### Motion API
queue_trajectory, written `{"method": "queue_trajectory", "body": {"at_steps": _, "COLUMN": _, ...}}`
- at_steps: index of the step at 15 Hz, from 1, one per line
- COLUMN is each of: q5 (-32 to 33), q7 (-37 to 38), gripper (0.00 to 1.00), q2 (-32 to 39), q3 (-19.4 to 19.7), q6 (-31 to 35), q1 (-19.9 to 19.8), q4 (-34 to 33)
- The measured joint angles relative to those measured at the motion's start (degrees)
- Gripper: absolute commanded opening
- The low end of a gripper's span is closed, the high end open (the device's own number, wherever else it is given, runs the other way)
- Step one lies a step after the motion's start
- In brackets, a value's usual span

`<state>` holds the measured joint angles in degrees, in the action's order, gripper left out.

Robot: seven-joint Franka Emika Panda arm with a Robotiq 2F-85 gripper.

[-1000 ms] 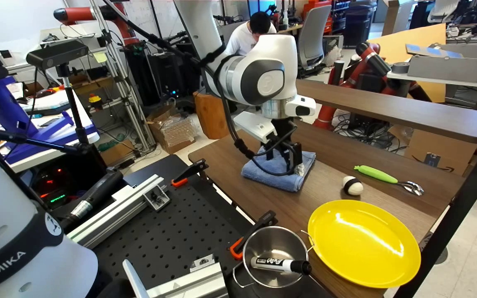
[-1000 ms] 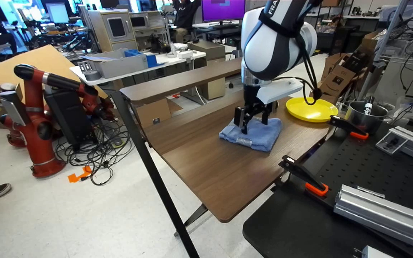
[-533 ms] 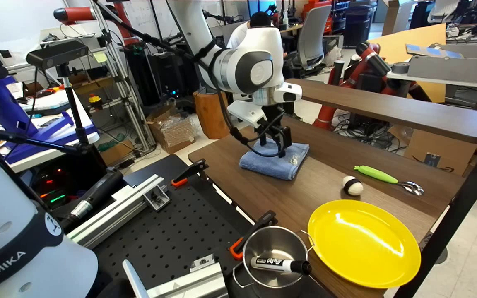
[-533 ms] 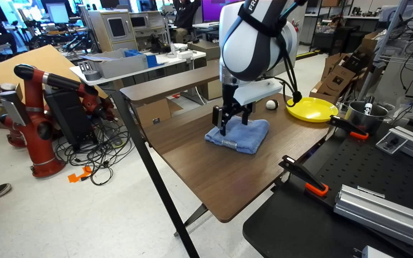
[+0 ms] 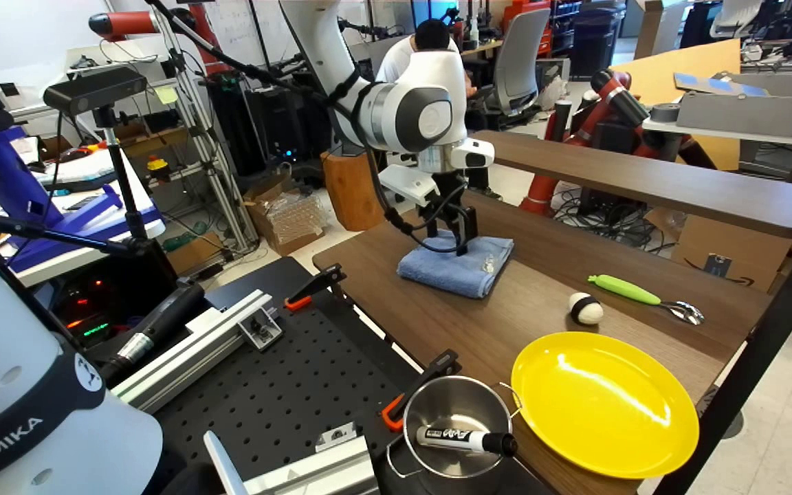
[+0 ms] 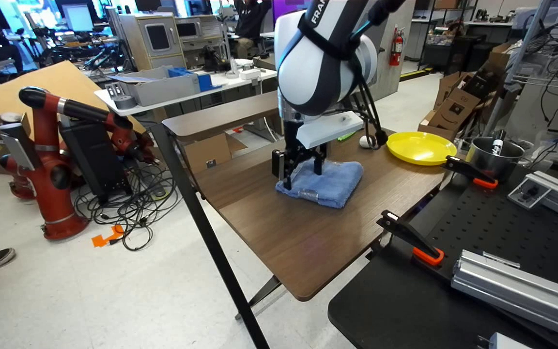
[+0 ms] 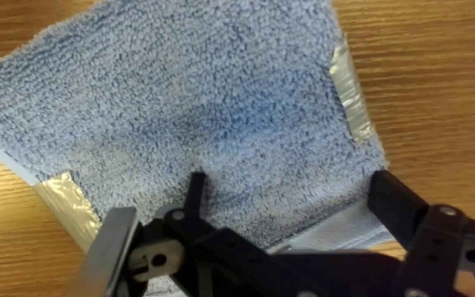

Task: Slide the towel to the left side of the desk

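The blue towel [image 5: 449, 276], inward from that edge of the table [image 6: 284, 242] opposite the yellow plate [image 5: 606, 405], lies directly under the widely spread pincer [image 7: 288, 175], which should, I think, push it there.

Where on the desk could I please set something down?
The desk is bare between the towel and the rounded near corner in an exterior view, and between the towel and banded ball. It is crowded around the yellow plate and pot, and at the tool.
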<state>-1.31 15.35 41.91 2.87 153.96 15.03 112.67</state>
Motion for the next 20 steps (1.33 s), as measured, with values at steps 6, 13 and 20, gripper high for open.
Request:
{"method": "queue_trajectory", "body": {"at_steps": 6, "q5": 0.00, "q7": 0.19, "gripper": 1.00, "q2": 1.79, "q3": -0.25, "q6": -4.09, "q1": 0.02, "q4": -4.35}}
{"method": "queue_trajectory", "body": {"at_steps": 13, "q5": 0.00, "q7": 0.54, "gripper": 1.00, "q2": 3.93, "q3": -1.91, "q6": -5.89, "q1": 0.47, "q4": -8.60}}
{"method": "queue_trajectory", "body": {"at_steps": 20, "q5": 0.00, "q7": 2.32, "gripper": 1.00, "q2": 5.89, "q3": -3.20, "q6": -6.74, "q1": 2.86, "q4": -12.68}}
